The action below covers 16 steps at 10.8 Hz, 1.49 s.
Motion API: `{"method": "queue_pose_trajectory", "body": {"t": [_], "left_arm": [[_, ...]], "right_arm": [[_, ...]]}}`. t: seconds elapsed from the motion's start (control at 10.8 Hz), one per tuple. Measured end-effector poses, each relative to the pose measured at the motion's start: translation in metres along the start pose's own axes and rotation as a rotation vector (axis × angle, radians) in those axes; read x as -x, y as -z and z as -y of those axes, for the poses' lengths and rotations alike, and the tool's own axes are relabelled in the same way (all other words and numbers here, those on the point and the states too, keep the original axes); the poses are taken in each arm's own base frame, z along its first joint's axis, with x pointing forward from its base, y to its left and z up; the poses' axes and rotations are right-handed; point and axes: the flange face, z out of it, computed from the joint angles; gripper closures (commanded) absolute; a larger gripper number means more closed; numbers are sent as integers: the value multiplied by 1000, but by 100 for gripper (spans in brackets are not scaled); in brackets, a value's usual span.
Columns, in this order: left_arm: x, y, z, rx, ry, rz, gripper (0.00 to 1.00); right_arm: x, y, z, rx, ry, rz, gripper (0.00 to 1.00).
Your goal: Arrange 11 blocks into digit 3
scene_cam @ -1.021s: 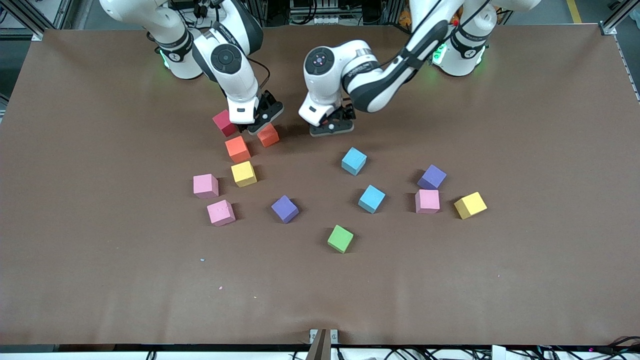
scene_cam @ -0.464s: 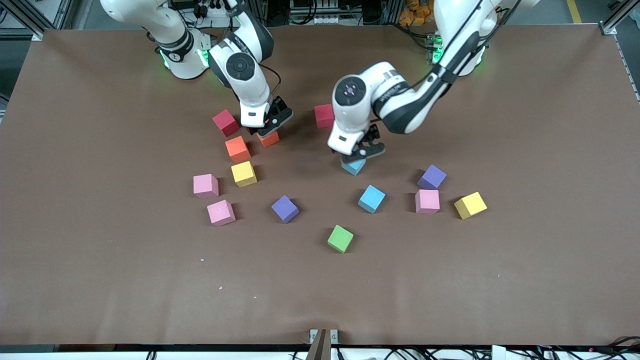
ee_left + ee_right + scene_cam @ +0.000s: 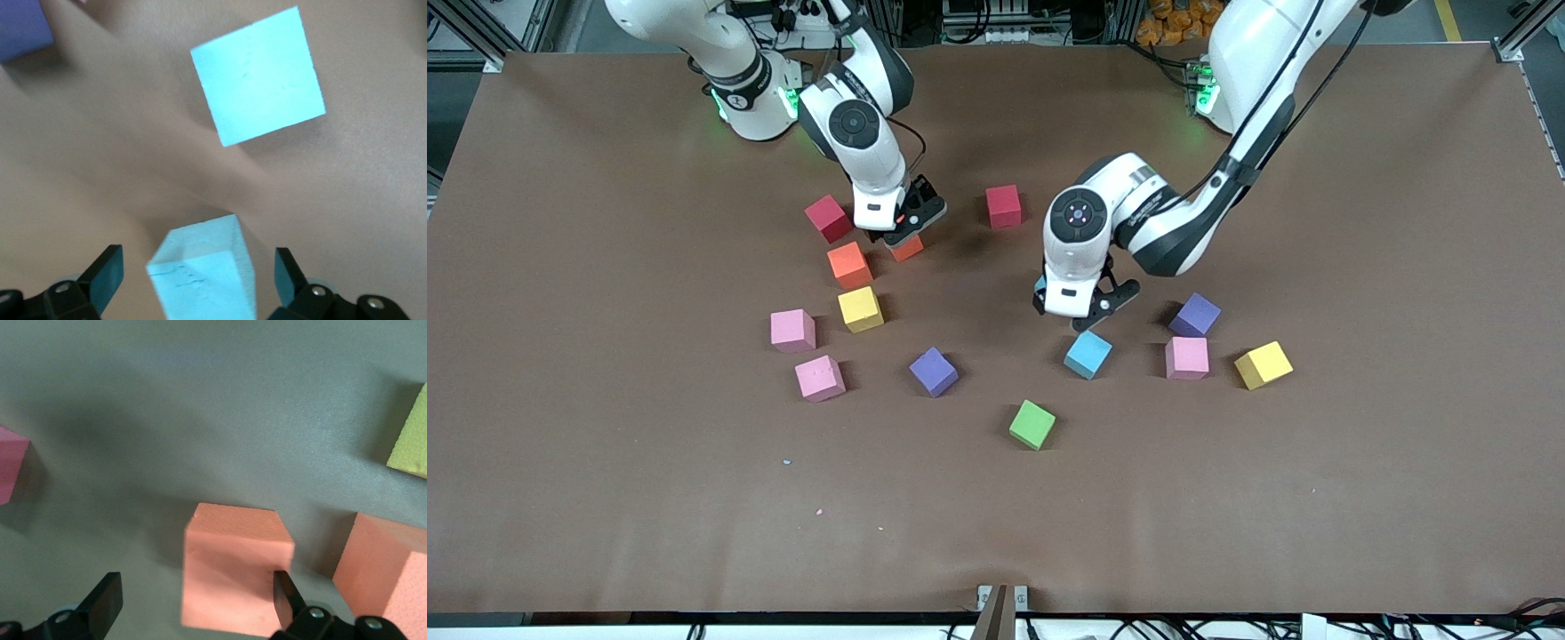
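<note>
The right gripper (image 3: 904, 233) stands low over an orange block (image 3: 907, 248), its fingers (image 3: 103, 600) spread wide to either side of the cube, one finger close against an edge, though whether it touches cannot be told. A second orange block (image 3: 848, 265) sits just beside, nearer the front camera, with a yellow block (image 3: 861, 308) nearer still and a dark red block (image 3: 828, 219) toward the right arm's end; this cluster leaves little room around the gripper. The left gripper (image 3: 1079, 307) is down at the middle of the table with its jaws wide, straddling a light blue block (image 3: 203, 273) that the arm mostly hides in the front view; a gap shows on both sides of the cube. A second light blue block (image 3: 1088, 354) lies near it, nearer the front camera, apart from the first. Toward the left arm's end are a purple block (image 3: 1195, 315), a pink block (image 3: 1187, 357) and a yellow block (image 3: 1263, 364), close together but not touching. A red block (image 3: 1003, 206) sits alone between the two arms. Two pink blocks (image 3: 792, 330) lie toward the right arm's end, a purple block (image 3: 933, 371) sits apart from them, and a green cube (image 3: 1032, 424) lies nearest the front camera. The brown table (image 3: 605, 498) has broad bare room along its front edge and at both ends.
</note>
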Motion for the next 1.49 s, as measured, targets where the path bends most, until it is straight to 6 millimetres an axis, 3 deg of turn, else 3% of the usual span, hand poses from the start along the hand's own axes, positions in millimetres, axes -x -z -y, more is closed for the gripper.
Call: {"method": "queue_pose_trajectory", "body": {"t": [0.46, 1.21, 1.49], "left_arm": [[6, -30, -4, -5, 148, 30, 0], [5, -22, -3, -17, 183, 21, 0], [12, -28, 1, -45, 199, 24, 0]], "right_arm": [[1, 4, -1, -1, -2, 3, 0], [7, -10, -11, 5, -21, 20, 3], [8, -18, -13, 8, -23, 29, 62]]}}
